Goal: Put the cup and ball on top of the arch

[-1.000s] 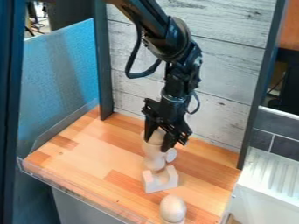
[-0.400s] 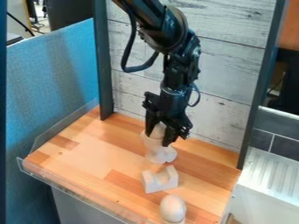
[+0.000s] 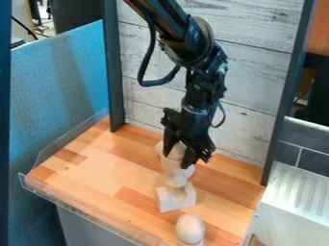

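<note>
The gripper hangs over the middle of the table, shut on a pale cup with one finger on either side. The rounded top of a pale ball shows in the cup's mouth, between the fingers. The cup is upright, and its narrow foot is just above and behind the arch; whether they touch I cannot tell. That white arch rests on the wood with its curved opening facing up.
An egg-shaped pale piece stands at the table's front edge. Another pale piece shows partly behind the cup. A clear rim edges the wooden table, with a plank wall behind.
The gripper and cup rose a little, then came down and shifted right, toward the arch. The pale piece behind the cup now shows at its left. The arch has stayed put.
</note>
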`<state>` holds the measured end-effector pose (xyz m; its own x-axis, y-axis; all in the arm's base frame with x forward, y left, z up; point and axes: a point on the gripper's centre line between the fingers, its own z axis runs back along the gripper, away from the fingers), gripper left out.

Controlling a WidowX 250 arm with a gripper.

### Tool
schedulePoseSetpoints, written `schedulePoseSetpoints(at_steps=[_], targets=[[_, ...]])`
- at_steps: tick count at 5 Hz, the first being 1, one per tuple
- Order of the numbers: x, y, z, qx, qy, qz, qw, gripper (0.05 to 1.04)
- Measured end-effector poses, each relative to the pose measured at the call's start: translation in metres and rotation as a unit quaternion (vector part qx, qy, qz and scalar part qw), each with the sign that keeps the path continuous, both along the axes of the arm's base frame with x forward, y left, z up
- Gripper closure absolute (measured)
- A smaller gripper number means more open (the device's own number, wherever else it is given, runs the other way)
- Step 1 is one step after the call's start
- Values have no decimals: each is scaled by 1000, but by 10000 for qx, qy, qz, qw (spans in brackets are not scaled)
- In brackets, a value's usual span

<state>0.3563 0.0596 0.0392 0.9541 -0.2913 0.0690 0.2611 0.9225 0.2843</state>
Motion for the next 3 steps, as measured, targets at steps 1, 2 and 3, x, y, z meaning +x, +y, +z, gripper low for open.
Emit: schedulePoseSetpoints(at_steps=[1, 2, 3], targets=[[-6, -3, -7, 40, 51, -63, 10000, 459], [-5, -6, -7, 52, 28, -124, 9999, 459], [-6, -10, -8, -14, 80, -178, 9998, 459]])
